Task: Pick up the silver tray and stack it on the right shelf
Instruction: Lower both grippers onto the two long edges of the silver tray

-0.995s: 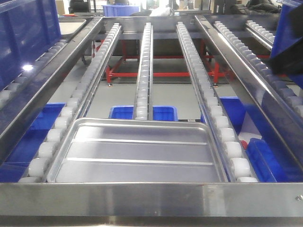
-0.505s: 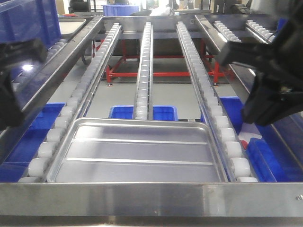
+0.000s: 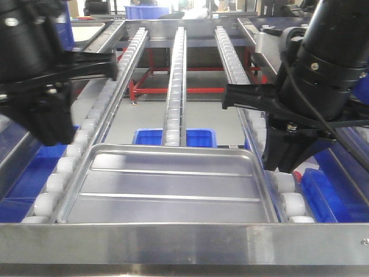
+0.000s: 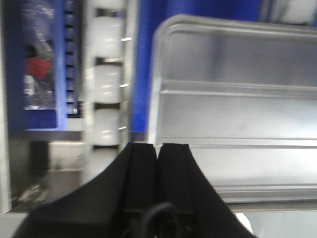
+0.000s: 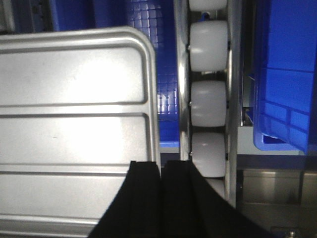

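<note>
The silver tray (image 3: 167, 187), shiny with two raised ribs, lies flat at the near end of the middle shelf (image 3: 184, 242), against the broad front bar and between two rails of white rollers. My left arm (image 3: 40, 75) hangs over the tray's left side and my right arm (image 3: 311, 86) over its right side. In the left wrist view the left gripper (image 4: 158, 145) is shut, its tips over the tray's left rim (image 4: 154, 89). The right gripper (image 5: 161, 162) is shut too, its tips over the right rim (image 5: 152, 89). Neither holds anything that I can see.
Blue bins (image 3: 173, 137) sit under the rails and a blue crate (image 5: 285, 74) lies right of the roller rail (image 5: 208, 99). A red frame (image 3: 190, 90) stands on the floor behind. Further roller rails run on both sides, with another tray (image 3: 86, 32) far back left.
Both arms came into view from the sides, then moved inward and down toward the tray's left and right rims. The tray has not moved.
</note>
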Robot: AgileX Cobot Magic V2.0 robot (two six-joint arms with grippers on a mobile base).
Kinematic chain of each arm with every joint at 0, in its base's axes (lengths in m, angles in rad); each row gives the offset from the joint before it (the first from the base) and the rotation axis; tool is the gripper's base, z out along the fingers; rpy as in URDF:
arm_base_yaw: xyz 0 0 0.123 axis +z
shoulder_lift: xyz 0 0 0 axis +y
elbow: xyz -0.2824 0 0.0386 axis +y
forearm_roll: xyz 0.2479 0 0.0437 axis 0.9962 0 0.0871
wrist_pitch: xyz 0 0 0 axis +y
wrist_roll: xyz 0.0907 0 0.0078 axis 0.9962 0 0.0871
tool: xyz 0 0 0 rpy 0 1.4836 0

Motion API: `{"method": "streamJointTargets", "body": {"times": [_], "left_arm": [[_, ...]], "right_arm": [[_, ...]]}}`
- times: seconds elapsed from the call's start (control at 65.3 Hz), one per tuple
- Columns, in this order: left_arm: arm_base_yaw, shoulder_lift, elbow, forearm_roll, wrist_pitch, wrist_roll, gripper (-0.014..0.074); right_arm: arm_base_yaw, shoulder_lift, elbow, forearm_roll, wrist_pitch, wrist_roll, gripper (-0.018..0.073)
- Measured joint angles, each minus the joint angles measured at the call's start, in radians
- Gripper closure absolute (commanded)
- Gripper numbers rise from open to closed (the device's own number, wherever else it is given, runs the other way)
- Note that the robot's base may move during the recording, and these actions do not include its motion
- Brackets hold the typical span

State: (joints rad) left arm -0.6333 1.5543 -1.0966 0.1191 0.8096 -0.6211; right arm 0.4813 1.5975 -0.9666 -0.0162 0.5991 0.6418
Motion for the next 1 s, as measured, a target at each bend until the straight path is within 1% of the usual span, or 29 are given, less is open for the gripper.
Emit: {"method": "streamJointTargets", "body": {"times": [0.107, 0.214, 0.398, 0.582, 0.735, 0.827, 0.904, 0.995], "left_arm": [[0.004, 0.047, -0.036, -0.066, 0.000, 0.056, 0.0685], [0.012, 0.075, -0.042, -0.101, 0.000, 0.079, 0.0685], [0.023, 0.084, -0.044, -0.109, 0.000, 0.083, 0.0686], [0.023, 0.084, -0.044, -0.099, 0.000, 0.086, 0.0687], [0.023, 0.084, -0.044, -0.082, -0.004, 0.086, 0.0687], [0.023, 0.084, -0.044, -0.074, -0.004, 0.088, 0.0687], [0.023, 0.084, -0.044, -0.053, -0.008, 0.088, 0.0687], [0.023, 0.084, -0.044, -0.034, -0.012, 0.088, 0.0687]], "right_arm": [[0.002, 0.012, -0.014, -0.025, 0.007, 0.002, 0.0480], [0.004, 0.014, -0.018, -0.034, 0.023, 0.002, 0.0480], [0.003, 0.014, -0.020, -0.037, 0.025, 0.014, 0.0480], [0.008, 0.014, -0.022, -0.037, 0.019, 0.018, 0.0480], [0.008, 0.014, -0.022, -0.037, -0.013, 0.018, 0.0477], [0.008, 0.014, -0.022, -0.037, -0.020, 0.018, 0.0432], [0.008, 0.014, -0.022, -0.037, -0.022, 0.018, 0.0354], [0.008, 0.014, -0.022, -0.037, -0.024, 0.018, 0.0286]]}}
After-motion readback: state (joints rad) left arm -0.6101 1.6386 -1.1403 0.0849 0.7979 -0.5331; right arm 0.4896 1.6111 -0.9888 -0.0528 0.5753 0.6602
